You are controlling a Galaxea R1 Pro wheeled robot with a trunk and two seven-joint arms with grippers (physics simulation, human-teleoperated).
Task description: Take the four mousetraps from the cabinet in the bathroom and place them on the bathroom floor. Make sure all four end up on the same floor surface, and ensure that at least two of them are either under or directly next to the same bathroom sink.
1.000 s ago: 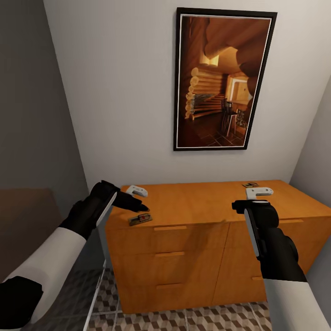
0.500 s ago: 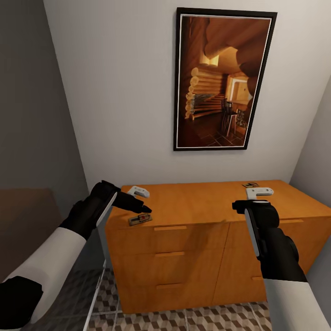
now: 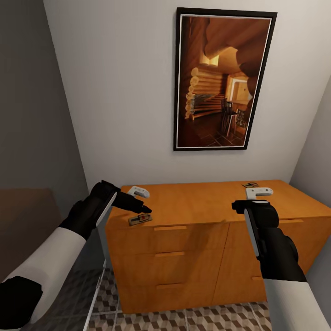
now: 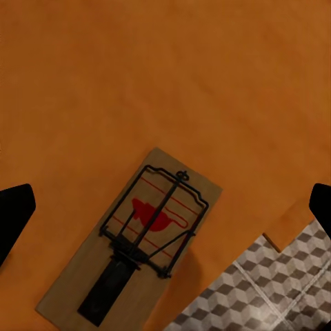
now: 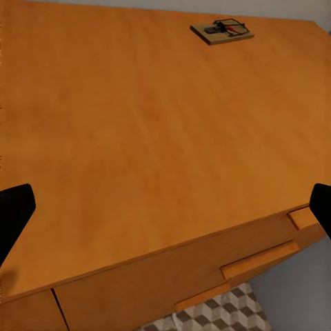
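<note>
On the orange cabinet (image 3: 202,207) top, a flat wooden mousetrap (image 3: 140,219) with black wire and a red spot lies near the left front edge. The left end effector (image 3: 146,209) hovers wide open just above it. A second mousetrap (image 5: 221,30) lies far right.

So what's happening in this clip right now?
The robot faces the cabinet. Its left gripper hangs open just above a mousetrap lying near the top's front left edge, not yet gripping it. The right gripper hovers open over the right side of the top. A second mousetrap lies at the back right corner. No trap shows on the patterned floor so far.
</note>
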